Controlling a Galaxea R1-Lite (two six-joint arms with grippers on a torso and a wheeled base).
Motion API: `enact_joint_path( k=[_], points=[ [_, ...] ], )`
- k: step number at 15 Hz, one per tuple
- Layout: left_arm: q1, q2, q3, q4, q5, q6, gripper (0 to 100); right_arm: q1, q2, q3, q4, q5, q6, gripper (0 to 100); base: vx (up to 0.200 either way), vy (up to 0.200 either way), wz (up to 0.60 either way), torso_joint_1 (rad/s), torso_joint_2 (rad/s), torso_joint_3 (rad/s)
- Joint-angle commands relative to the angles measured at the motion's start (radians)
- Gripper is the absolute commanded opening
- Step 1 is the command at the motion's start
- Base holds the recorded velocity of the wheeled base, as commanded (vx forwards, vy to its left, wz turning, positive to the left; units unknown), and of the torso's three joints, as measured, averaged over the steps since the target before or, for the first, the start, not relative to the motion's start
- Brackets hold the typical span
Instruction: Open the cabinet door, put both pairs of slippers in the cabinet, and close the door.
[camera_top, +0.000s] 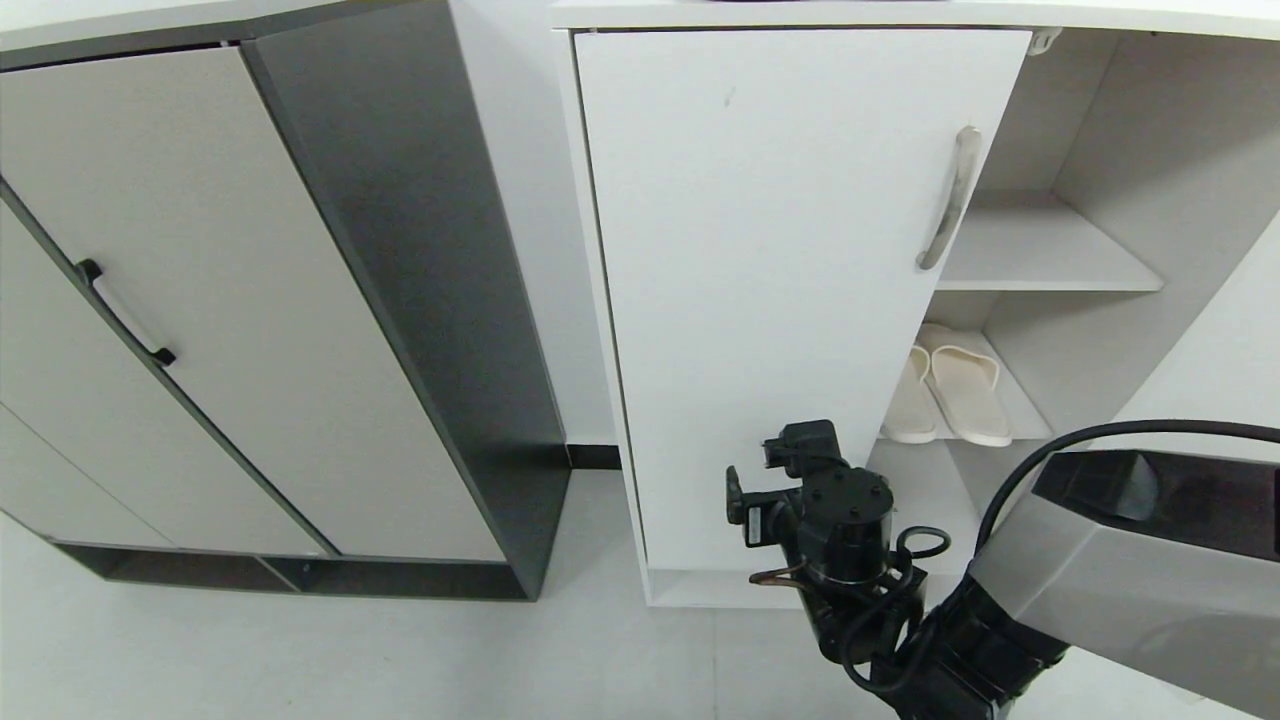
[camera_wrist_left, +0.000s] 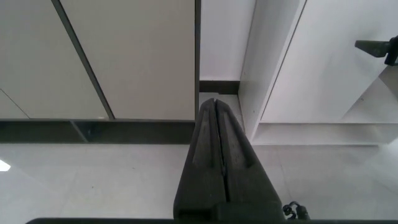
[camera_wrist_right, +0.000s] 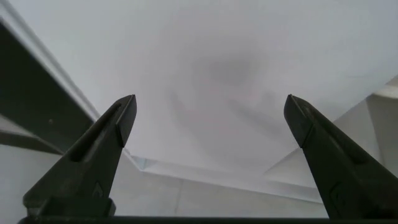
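Inside, 1 cream pair of slippers (camera_top: 950, 385) sits past the white door (camera_top: 780, 280); right tool (camera_wrist_right: 211, 109) spread wide, left tool (camera_wrist_left: 216, 106) closed.

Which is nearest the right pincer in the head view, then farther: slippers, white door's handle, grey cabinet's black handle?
From the right pincer:
1. Slippers, on the low shelf, just right.
2. White door's handle, higher up, to the right.
3. Black handle, far left, on the grey cabinet.
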Motion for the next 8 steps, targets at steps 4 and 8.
enact_joint_path(
  k=[4, 8],
  points=[
    [0.000, 0.002, 0.000, -0.001, -0.001, 0.000, 0, 0.003, 0.001, 0.000, 0.000, 0.001, 0.000, 100, 0.000, 0.000, 0.00, 0.002, 0.00, 0.114],
    [0.000, 0.002, 0.000, 0.001, -0.003, 0.000, 0, 0.003, 0.001, 0.000, 0.000, 0.001, 0.000, 100, 0.000, 0.000, 0.00, 0.007, 0.00, 0.199]
  ],
)
